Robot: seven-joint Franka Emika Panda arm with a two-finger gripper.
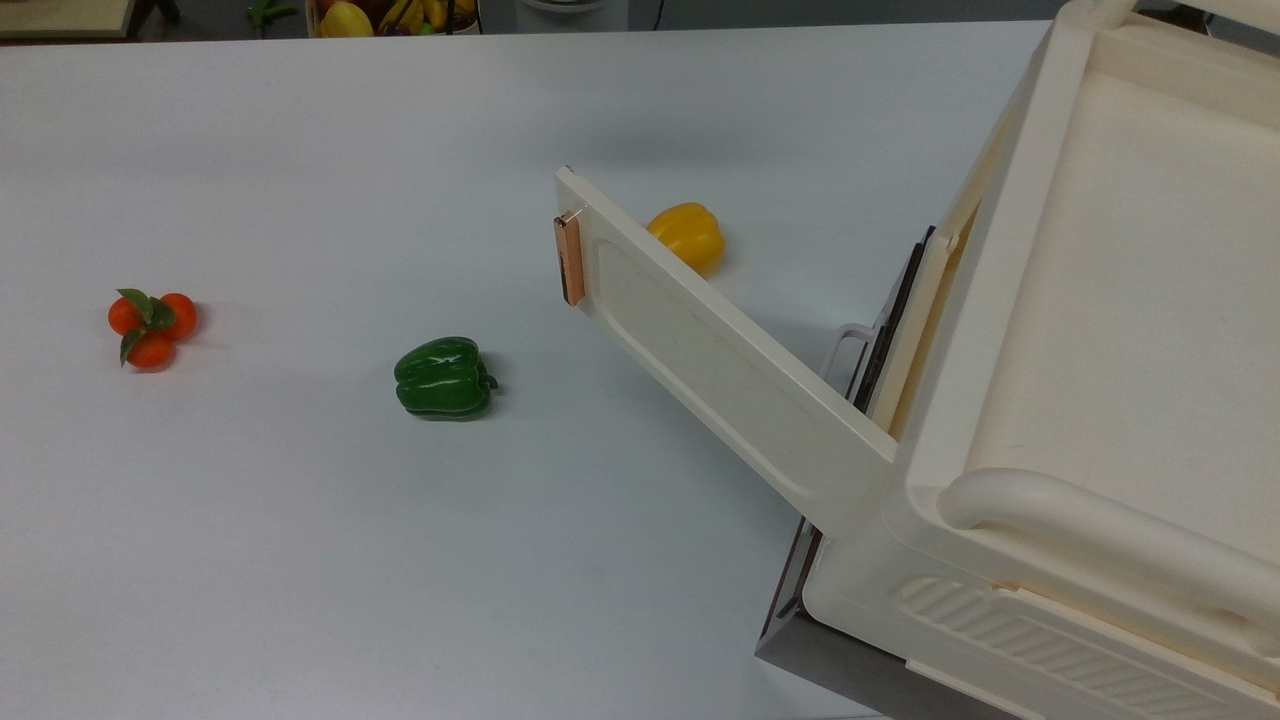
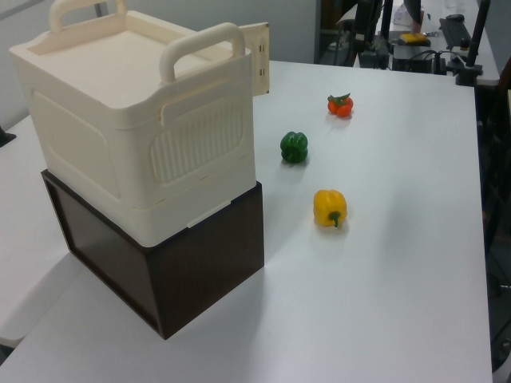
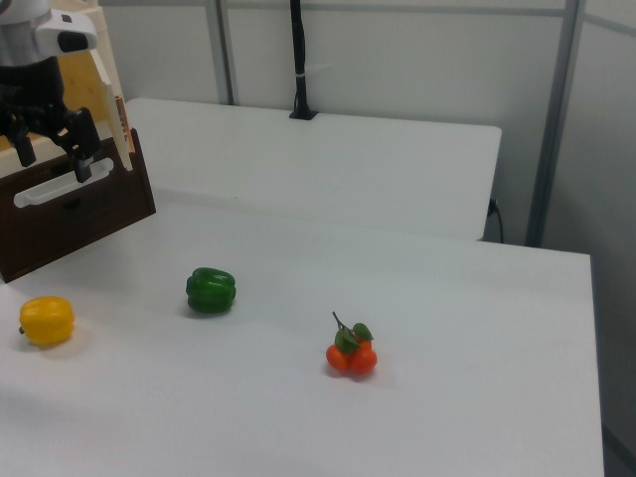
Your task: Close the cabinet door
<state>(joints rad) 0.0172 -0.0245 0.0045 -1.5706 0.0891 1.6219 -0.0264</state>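
The cream cabinet point(image 1: 1120, 330) sits on a dark brown base point(image 2: 200, 255) at the top view's right. Its door point(image 1: 720, 350) stands swung out over the table, with the copper strip point(image 1: 569, 258) on its free end edge. In the left view the door's end point(image 2: 259, 57) sticks out past the cabinet point(image 2: 136, 128). In the right view the door point(image 3: 107, 89) stands edge-on at the upper left. My gripper point(image 3: 52, 154) hangs just to its left, open, its black fingers point(image 3: 81, 157) in front of the dark panel and holding nothing.
A dark panel with a white wire handle point(image 3: 62, 185) sits below the cabinet's front. A yellow pepper point(image 1: 688, 236) lies behind the open door. A green pepper point(image 1: 443, 377) and a cluster of small orange fruits point(image 1: 151, 326) lie farther out on the white table point(image 1: 300, 560).
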